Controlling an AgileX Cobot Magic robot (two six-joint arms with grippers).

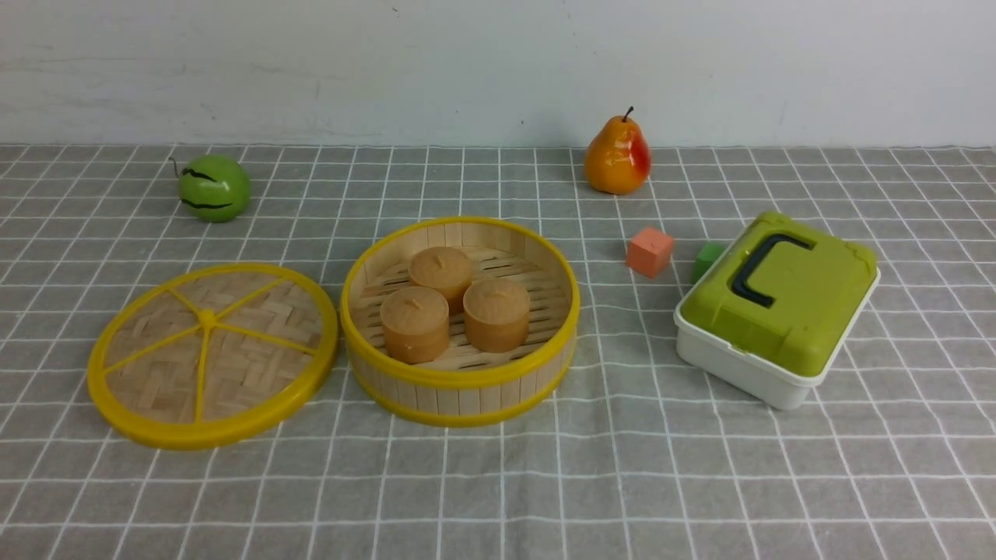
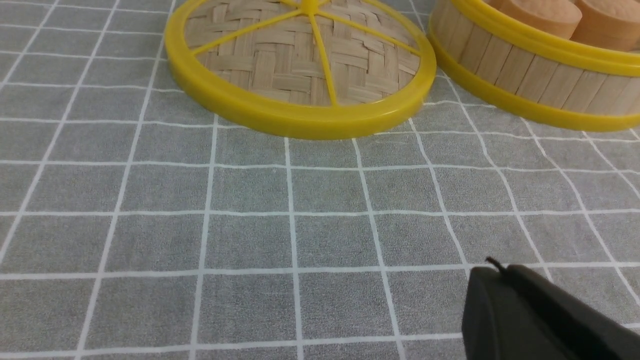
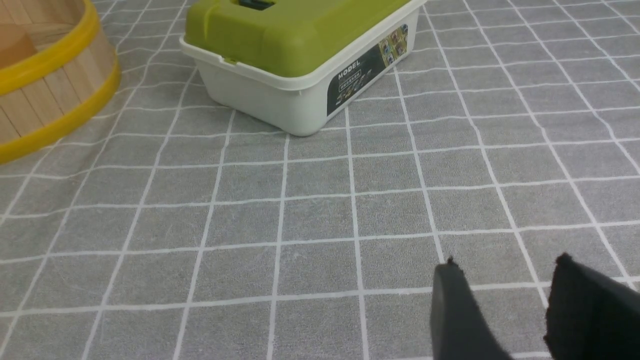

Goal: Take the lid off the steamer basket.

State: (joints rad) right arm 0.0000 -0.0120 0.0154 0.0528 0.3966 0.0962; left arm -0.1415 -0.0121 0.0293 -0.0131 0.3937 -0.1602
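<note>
From my remote station, I read the word "MODEL" in pale capitals on a dark label [image 3: 345, 80] affixed to the side of a white box [image 3: 260, 95] with a green lid [image 3: 300, 30]. Beneath the word, a framed line of smaller characters appears on the same label, too small for me to make out. My right wrist view shows both lines; I can read no other text in any view.
</note>
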